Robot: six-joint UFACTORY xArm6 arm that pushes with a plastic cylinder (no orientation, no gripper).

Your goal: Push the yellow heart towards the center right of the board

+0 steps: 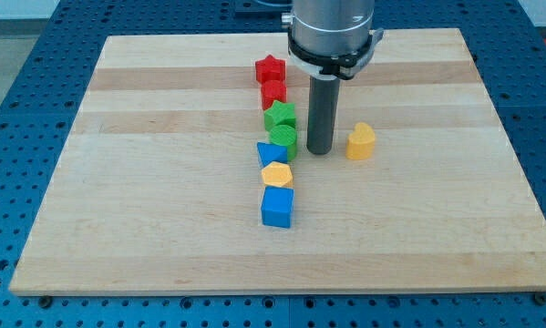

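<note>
The yellow heart (361,142) sits a little right of the board's middle. My tip (320,150) rests on the board just to the heart's left, with a small gap between them. On the tip's other side a column of blocks runs down the middle: a red star (270,68), a red block (273,92), a green star (280,116), a green cylinder-like block (284,139), a blue triangle-like block (271,153), a yellow hexagon (277,175) and a blue cube (277,207). The green cylinder-like block is close to the tip's left.
The wooden board (163,182) lies on a blue perforated table (17,109). The arm's grey body (332,32) hangs over the board's top middle.
</note>
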